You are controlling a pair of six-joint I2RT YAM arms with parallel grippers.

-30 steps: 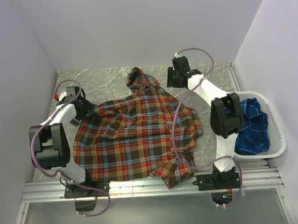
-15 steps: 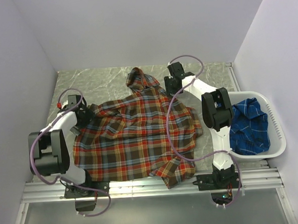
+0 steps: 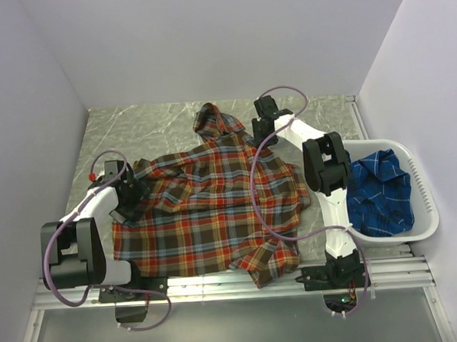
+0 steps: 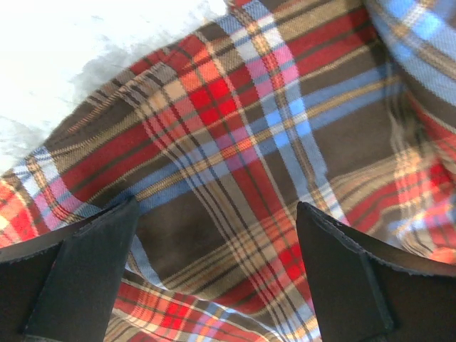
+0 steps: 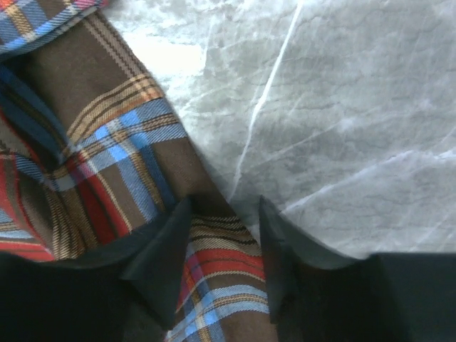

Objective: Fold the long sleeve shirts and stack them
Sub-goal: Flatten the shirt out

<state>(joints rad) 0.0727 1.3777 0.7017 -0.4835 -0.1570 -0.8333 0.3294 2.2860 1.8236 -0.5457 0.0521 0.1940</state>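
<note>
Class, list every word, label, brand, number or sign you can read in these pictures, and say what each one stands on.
There is no readable text in any view. The red-orange plaid shirt, the blue plaid shirt, the white basket and the marbled table show no lettering, tags or numbers.

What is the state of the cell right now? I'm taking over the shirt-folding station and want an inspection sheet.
Surface: grey marbled table, partly covered by cloth.
Job's things: red plaid shirt spread out, unfolded; blue plaid shirt bunched in the white basket.
Clutter: nothing seen.
Grippers: left gripper wide open over the red plaid shirt; right gripper part open, straddling that shirt's far edge.
Cables: right arm's cable hangs across the red plaid shirt.
Surroundings: plain pale walls; metal rails at the near edge.
</note>
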